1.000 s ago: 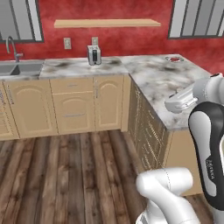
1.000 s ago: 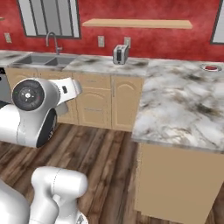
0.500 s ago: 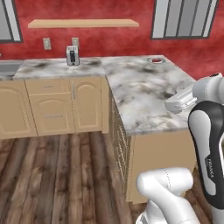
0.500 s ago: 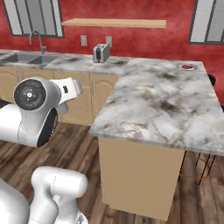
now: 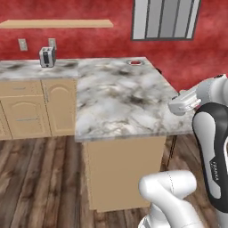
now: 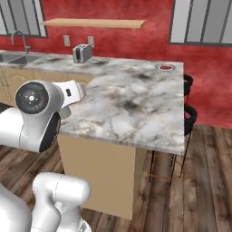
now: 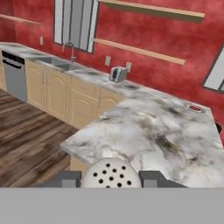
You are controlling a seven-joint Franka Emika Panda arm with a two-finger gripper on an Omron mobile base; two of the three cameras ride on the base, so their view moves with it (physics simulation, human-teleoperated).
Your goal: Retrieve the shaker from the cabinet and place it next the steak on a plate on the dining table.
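Close-up, the pincer [image 7: 110,178] clasps the shaker [image 7: 110,174].

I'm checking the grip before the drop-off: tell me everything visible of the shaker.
In the hand view the shaker shows its rounded pale grey cap, metal-looking, dotted with small dark holes. It sits between the gripper's two dark fingertips, which flank it closely on both sides. Its body is hidden below. Behind it lies the marble dining table.
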